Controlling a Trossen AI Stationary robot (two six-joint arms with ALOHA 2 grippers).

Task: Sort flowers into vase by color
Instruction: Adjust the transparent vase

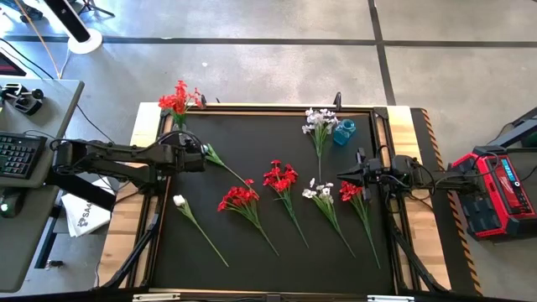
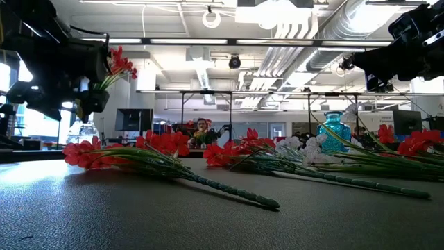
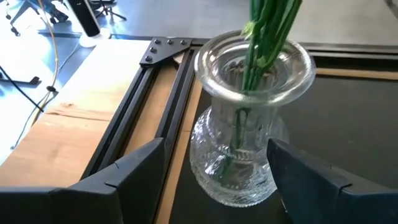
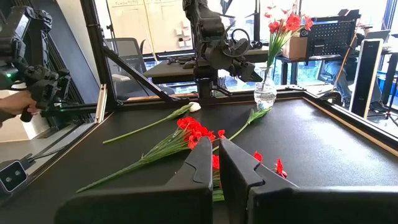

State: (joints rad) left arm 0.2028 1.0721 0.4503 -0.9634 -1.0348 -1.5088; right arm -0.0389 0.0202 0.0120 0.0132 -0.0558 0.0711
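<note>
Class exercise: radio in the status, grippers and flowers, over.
Left gripper open beside clear glass vase of red flowers. Right gripper shut, idle. Seven flowers loose on black mat.

A black computer keyboard (image 1: pixel 18 155) lies on the grey side desk (image 1: pixel 59 101) at far left. A red power unit (image 1: pixel 495 195) (cables attached) sits on the floor at right.

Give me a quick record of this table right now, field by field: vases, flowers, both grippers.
clear glass vase: far left corner of the mat, holds red flowers on green stems
blue vase: far right part of the mat, empty
loose red sprays: three lying on the mat, for example
loose white sprays: two lying on the mat, for example
left gripper: open, fingers either side of the clear glass vase
right gripper: shut, empty, above the rightmost red spray
</note>
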